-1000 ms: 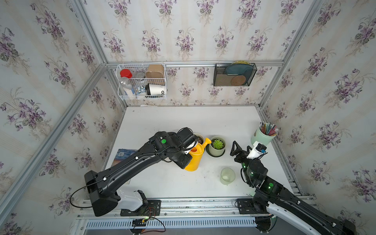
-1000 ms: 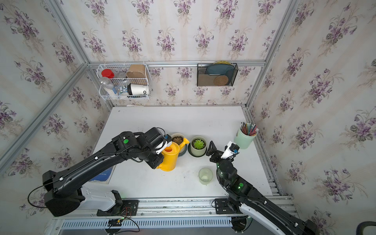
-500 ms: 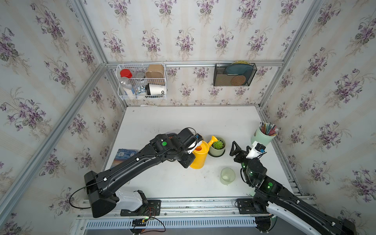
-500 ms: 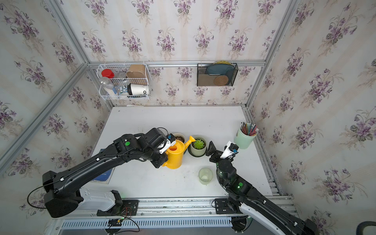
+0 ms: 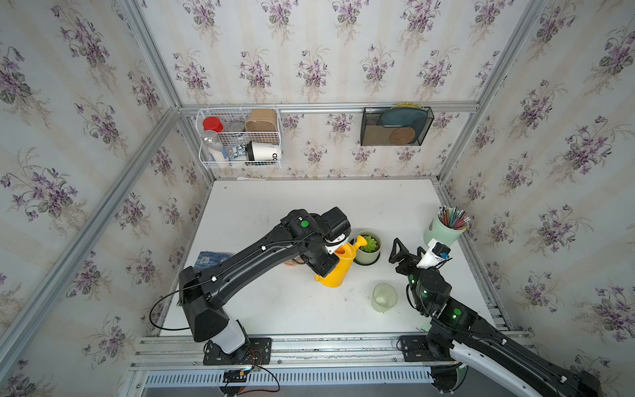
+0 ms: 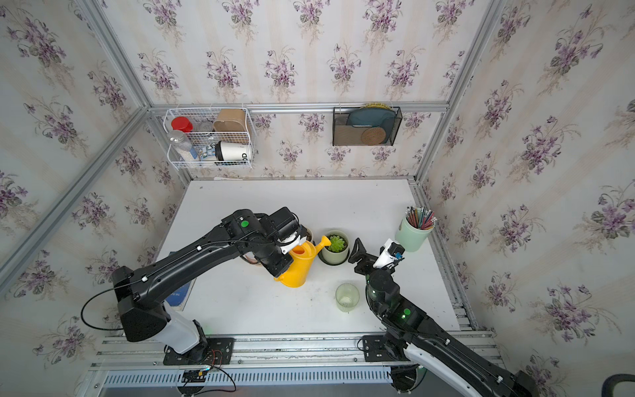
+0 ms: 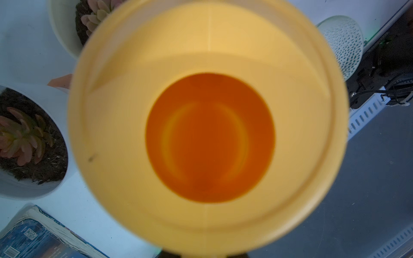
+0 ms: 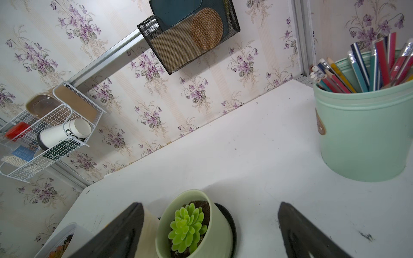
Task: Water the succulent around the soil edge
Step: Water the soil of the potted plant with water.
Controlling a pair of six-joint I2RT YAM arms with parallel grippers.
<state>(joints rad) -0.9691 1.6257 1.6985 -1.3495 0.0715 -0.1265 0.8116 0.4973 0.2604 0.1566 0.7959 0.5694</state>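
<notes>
At the front of the table (image 5: pixel 292 309), nearest the arm bases: a translucent green cup (image 5: pixel 384 297), upright, standing well apart from the other things.

Next back, on the right: the right gripper (image 5: pixel 407 250) hangs above the tabletop, jaws spread wide, nothing between them and nothing touched. The right wrist view looks out between both fingers (image 8: pixel 125 230) toward the plant.

Mid-table: the left gripper (image 5: pixel 325 264) is clamped tight on the yellow watering can (image 5: pixel 338 275), at the end away from the spout (image 5: pixel 360 240). Both top views hide the grip under the wrist. The can is tipped toward the plant. The left wrist view looks straight down its mouth. The inside reads orange, and I cannot tell whether there is water in it.

Just beyond the can: the succulent (image 5: pixel 370 243), a green rosette in a pale green pot (image 5: pixel 366 258) on a dark saucer (image 8: pixel 231 223), mid-depth and right of centre. The spout tip lies over the pot rim on the side facing the left arm, at the edge of the rosette. I cannot make out any flow.

Beside the can, mostly under the left arm: a white pot (image 7: pixel 55 98) with a reddish rosette. A blue book (image 5: pixel 209 257) lies at the left table edge.

Farther right: a mint pencil cup (image 5: pixel 443 235) near the right edge.

Back wall: a white wire basket (image 5: pixel 240 161) and a black mesh holder (image 5: pixel 378 134).
</notes>
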